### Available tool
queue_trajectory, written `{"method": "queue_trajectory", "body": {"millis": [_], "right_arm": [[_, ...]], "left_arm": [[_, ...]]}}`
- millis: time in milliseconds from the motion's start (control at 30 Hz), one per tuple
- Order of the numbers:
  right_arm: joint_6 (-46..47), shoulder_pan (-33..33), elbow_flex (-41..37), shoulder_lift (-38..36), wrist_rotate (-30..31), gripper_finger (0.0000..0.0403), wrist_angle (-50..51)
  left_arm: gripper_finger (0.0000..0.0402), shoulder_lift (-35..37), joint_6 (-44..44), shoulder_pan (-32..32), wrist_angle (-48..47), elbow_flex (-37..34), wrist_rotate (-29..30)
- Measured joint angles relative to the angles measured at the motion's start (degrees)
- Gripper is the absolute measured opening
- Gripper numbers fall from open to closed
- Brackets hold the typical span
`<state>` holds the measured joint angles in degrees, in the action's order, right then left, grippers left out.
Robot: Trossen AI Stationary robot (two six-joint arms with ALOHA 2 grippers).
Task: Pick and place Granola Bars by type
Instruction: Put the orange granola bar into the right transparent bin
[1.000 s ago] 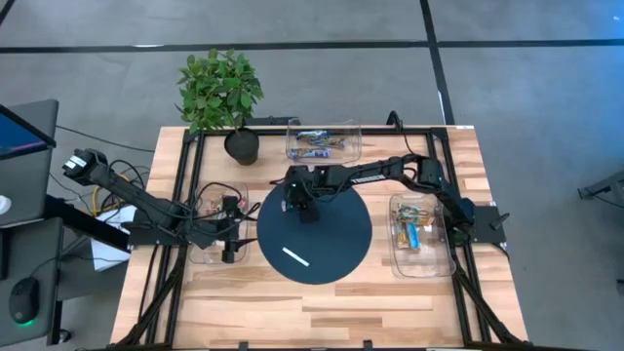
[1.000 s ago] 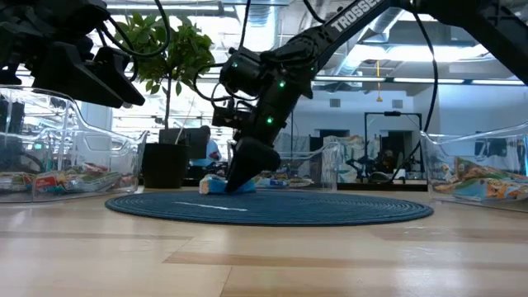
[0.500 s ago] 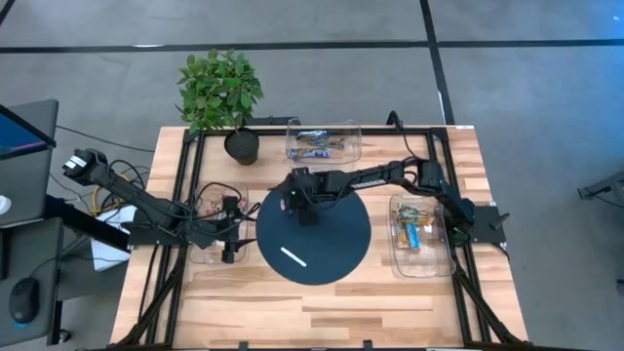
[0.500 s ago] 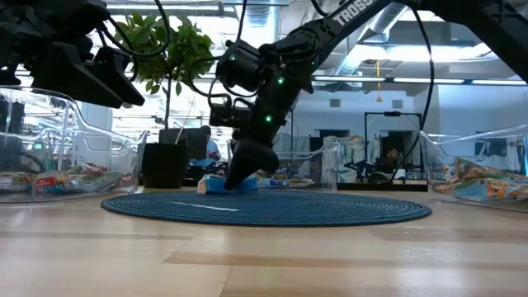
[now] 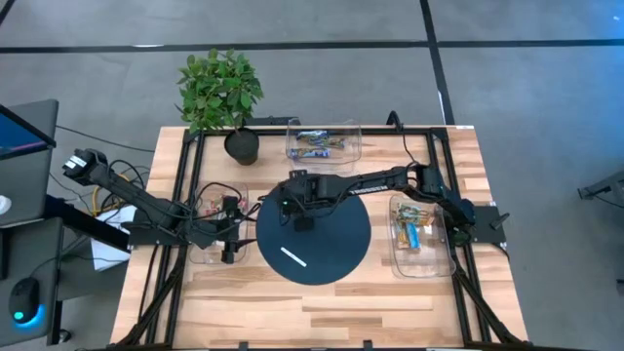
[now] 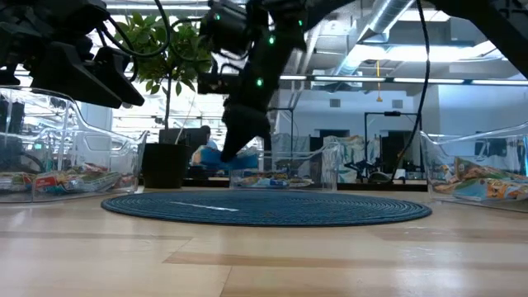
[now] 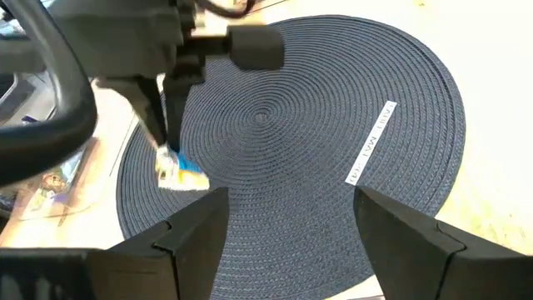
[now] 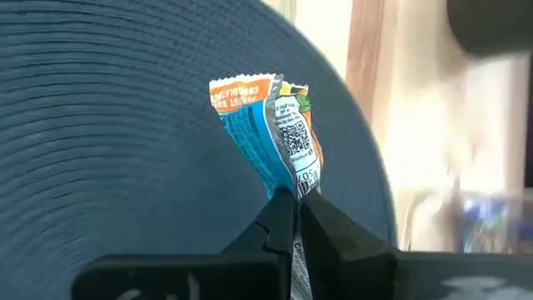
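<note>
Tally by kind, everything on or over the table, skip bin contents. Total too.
Clear bins: 3
Dark round mat: 1
Potted plant: 1
White stick: 1
Blue granola bar, held in the right pincer: 1
Total: 7

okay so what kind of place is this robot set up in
Probably a robotics lab or open workshop: the wooden table stands on a bare grey floor, a desk with a monitor sits beside it, and exposed ceiling ducts run over the room behind.

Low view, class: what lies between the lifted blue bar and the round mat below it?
Nothing. The right gripper holds the blue bar up, shut on it; only open air separates it from the mat, shown in the low view.
</note>
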<state>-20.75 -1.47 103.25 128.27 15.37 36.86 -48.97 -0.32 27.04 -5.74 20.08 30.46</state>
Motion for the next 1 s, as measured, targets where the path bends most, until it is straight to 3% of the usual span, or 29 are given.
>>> {"method": "queue_trajectory", "body": {"millis": [433,900,1000], "right_arm": [[32.9,6.4,13.9,0.0,0.0,0.0001,30.1],[64.8,18.3,16.6,0.0,7.8,0.0001,53.3],[68.4,20.5,16.5,-0.1,9.1,0.0001,52.9]], "left_arm": [[0.0251,0.0,5.7,0.0,0.0,0.0,-1.7],[0.0251,0.0,22.5,0.0,6.5,0.0,-1.3],[0.0251,0.0,26.0,0.0,8.0,0.0,-1.3]]}}
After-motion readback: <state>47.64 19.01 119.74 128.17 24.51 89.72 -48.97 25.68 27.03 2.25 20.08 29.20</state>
